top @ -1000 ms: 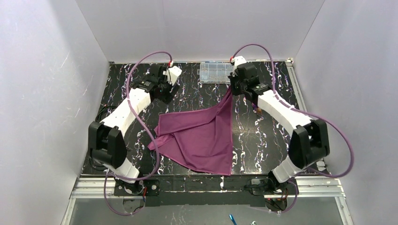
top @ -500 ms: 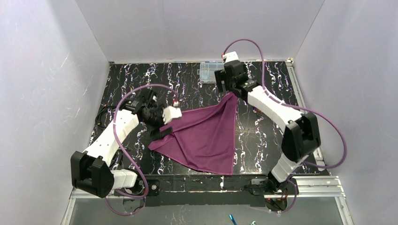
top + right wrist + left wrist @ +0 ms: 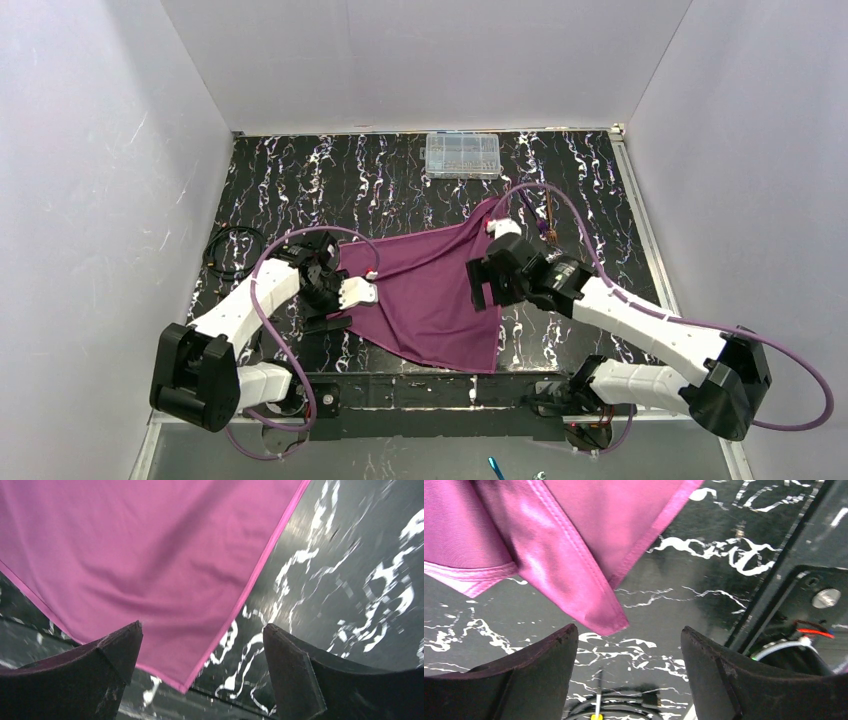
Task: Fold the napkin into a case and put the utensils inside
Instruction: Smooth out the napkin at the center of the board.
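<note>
- A plum-purple napkin (image 3: 430, 290) of thin, slightly shiny cloth lies in the middle of a black table with white marble veins (image 3: 300, 180). It is partly folded into a rough triangle: one point toward the far side, one toward the near edge, one toward the left.
- The left gripper (image 3: 335, 308) sits low at the napkin's left point. Its two dark fingers are spread apart and hold nothing.
- In the left wrist view, a doubled-over corner of the napkin (image 3: 574, 570) reaches down into the gap of the left gripper (image 3: 626, 645), just ahead of the fingertips. Neither finger touches it.
- The right gripper (image 3: 482, 285) hangs over the napkin's right edge, about halfway along. Its jaws are wide apart and empty.
- In the right wrist view, the napkin (image 3: 150, 565) fills the upper left. Its hemmed edge runs on a slant between the fingers of the right gripper (image 3: 202, 630), with bare table to the right.
- A slender copper-brown stick (image 3: 549, 220) lies on the table just to the right of the napkin's far point, partly crossed by the right arm's purple cable.
- A clear plastic compartment box (image 3: 462, 155) rests at the far edge, only a small gap from the cloth.
</note>
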